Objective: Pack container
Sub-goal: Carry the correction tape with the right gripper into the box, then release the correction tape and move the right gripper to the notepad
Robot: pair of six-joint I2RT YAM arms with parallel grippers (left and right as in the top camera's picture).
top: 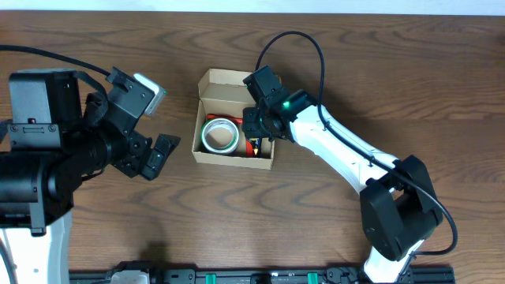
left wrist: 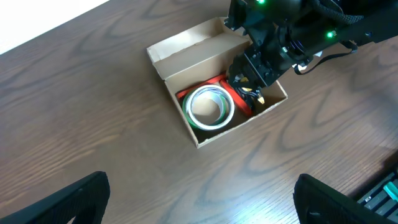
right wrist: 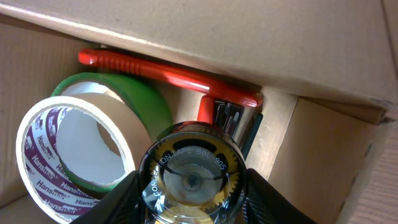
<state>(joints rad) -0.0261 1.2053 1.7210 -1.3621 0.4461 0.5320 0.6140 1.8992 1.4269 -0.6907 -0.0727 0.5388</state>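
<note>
Container (top: 233,162): being presented at the centre of the table (top: 394,63), lid flap open to the far side, long axis left–right. Correction tape (right wrist: 191,177): being pinched by right gripper (top: 259,128) inside the container's right end, just right of tape rolls (top: 220,136). Left gripper (top: 164,120): being held spread, well apart, leftward.

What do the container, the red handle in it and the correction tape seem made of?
Container: matte tan corrugated cardboard, faint ribbing on its inner wall. Red handle: likely glossy moulded plastic, highlights along its smooth edge. Correction tape, held by the right gripper: likely transparent plastic, see-through, lettering around its hub.
</note>
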